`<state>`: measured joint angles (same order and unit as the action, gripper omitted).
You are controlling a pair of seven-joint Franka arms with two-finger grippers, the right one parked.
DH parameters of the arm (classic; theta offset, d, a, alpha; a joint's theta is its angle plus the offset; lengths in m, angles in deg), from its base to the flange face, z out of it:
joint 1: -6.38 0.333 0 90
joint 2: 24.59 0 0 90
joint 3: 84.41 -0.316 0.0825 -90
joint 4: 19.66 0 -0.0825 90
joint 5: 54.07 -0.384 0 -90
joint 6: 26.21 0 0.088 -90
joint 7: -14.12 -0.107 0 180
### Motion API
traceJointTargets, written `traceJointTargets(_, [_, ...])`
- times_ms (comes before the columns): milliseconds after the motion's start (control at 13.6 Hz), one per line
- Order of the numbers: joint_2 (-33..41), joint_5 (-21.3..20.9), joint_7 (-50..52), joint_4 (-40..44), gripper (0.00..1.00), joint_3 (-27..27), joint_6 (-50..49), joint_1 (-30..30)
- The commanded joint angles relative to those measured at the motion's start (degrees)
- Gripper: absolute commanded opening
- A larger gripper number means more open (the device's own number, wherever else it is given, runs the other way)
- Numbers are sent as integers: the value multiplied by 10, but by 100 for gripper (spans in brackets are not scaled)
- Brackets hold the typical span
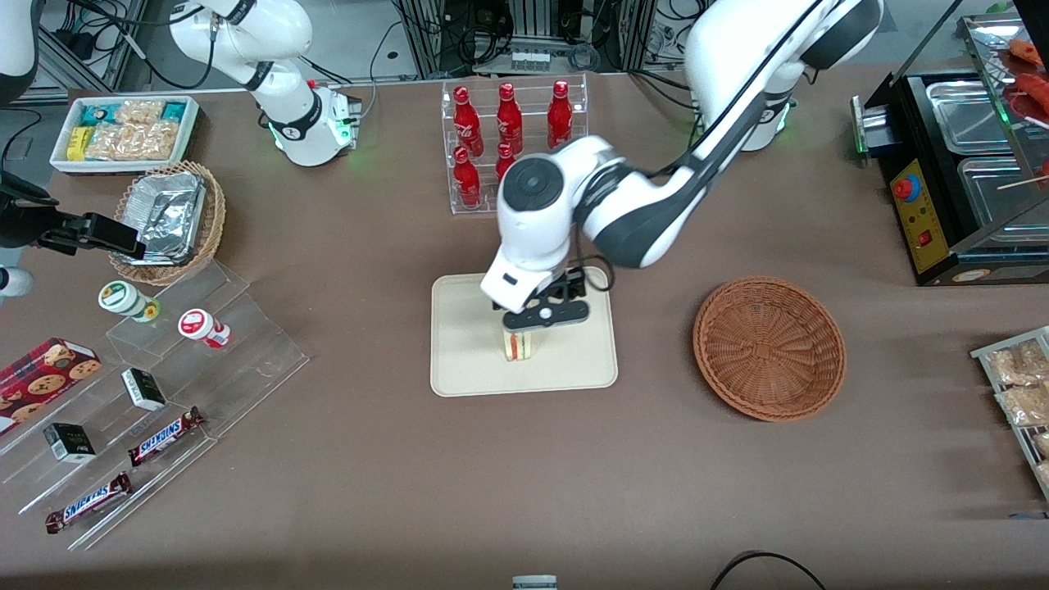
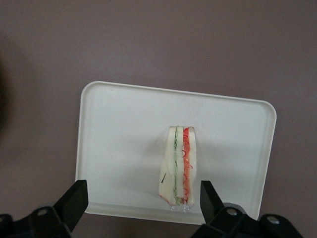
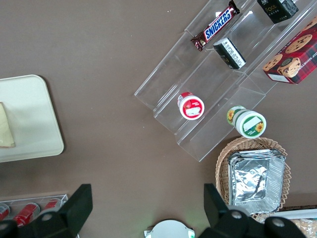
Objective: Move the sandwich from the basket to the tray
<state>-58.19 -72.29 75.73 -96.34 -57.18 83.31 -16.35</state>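
The sandwich (image 1: 517, 346) stands on its edge on the cream tray (image 1: 574, 360), a little toward the parked arm's end of the tray's middle. Its red and green filling layers (image 2: 181, 163) show along the cut edge. My left gripper (image 1: 519, 330) hangs high above it, open. In the left wrist view the sandwich sits between the two black fingers (image 2: 74, 198), close to one and well apart from the other, touching neither. The reddish-brown basket (image 1: 769, 348) lies beside the tray toward the working arm's end of the table, with nothing in it.
A clear rack of red bottles (image 1: 512, 131) stands farther from the front camera than the tray. A stepped acrylic stand (image 1: 164, 385) with snacks, a tan basket of foil trays (image 1: 168, 217) and a white bin (image 1: 123, 131) lie toward the parked arm's end. A black appliance (image 1: 959, 164) stands at the working arm's end.
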Motion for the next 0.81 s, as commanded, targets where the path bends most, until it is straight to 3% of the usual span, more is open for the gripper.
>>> traceJointTargets(0, [135, 32, -3, -132, 100, -2, 4, 51])
traceJointTargets(148, [215, 49, -21, -199, 100, -2, 5, 88])
traceJointTargets(295, [266, 98, -107, -227, 100, -3, -23, 123])
traceJointTargets(516, [307, 140, -209, -225, 100, -3, -74, 188])
traceJointTargets(738, [321, 144, -252, -211, 100, -4, -102, 226])
